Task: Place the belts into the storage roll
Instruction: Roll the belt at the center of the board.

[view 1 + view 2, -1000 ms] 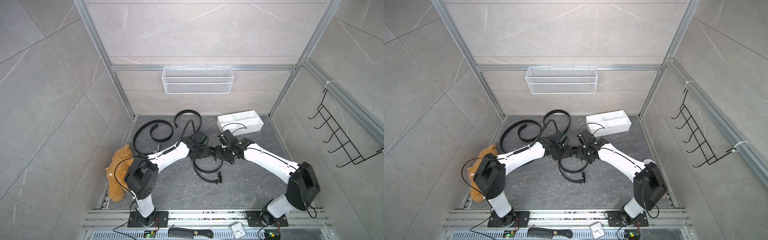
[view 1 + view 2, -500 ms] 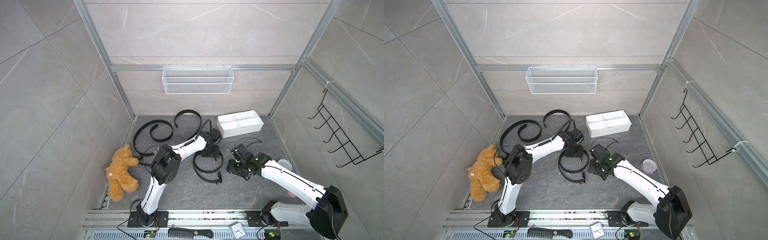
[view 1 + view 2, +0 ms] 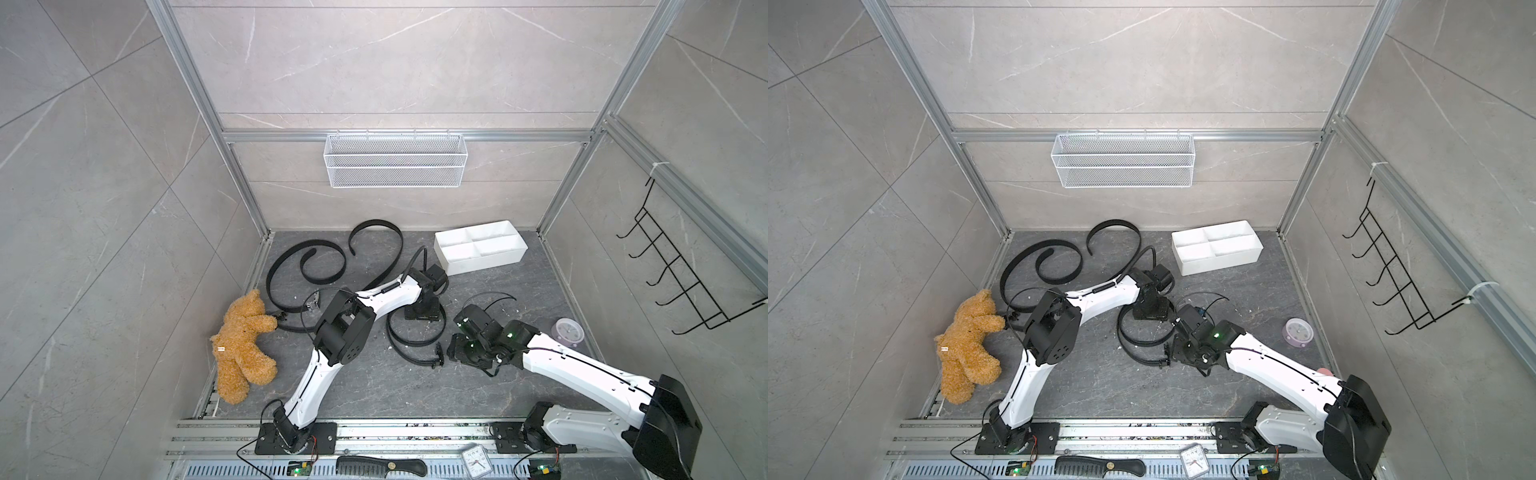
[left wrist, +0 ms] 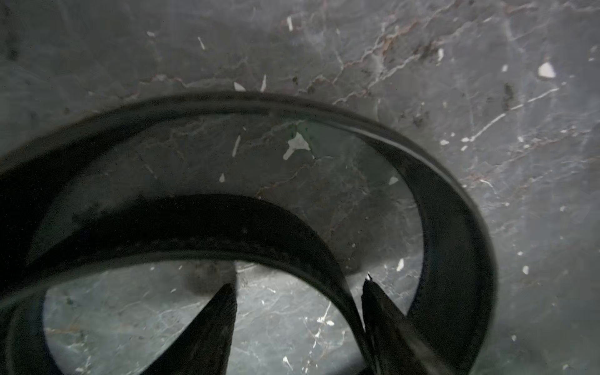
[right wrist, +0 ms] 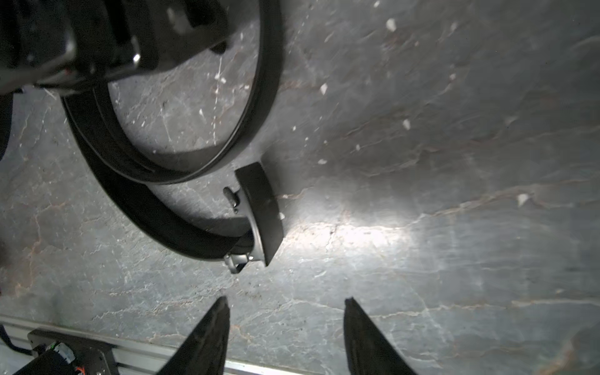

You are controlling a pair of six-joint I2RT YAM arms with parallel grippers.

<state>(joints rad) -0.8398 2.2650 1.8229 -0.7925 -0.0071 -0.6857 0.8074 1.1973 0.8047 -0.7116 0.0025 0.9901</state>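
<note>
My left pincer (image 4: 298, 282) is down on the coiled belt (image 4: 201, 230) in the middle of the table (image 3: 374, 395). In the left wrist view its jaws stand well apart and straddle the inner turn of the strap. The strap runs between them and lies close against one finger (image 4: 384, 321). The other finger is clear of it, so I read the pincer as open around the strap, not clamped on it. The outer turn of the same coil arcs round beyond the fingertips.

My right pincer (image 5: 285, 299) sits low over the table, just right of that coil in both top views. Its jaws are parted about as wide, with only bare table between them. Ahead of them, in the centre of the right wrist view, lies the coil's buckle end (image 5: 259, 211), metal fittings showing at its edge, apart from the fingertips.

The storage roll (image 3: 486, 262) stands at the back of the table, right of centre in both top views, well apart from both pincers. Two more belts curl on the table to its left. The spiral belt (image 3: 309, 242) is at centre left, and the hooked belt (image 3: 374, 223) is just beside it, its tail running toward my left arm. All three belts lie on the table, outside the roll.
</note>
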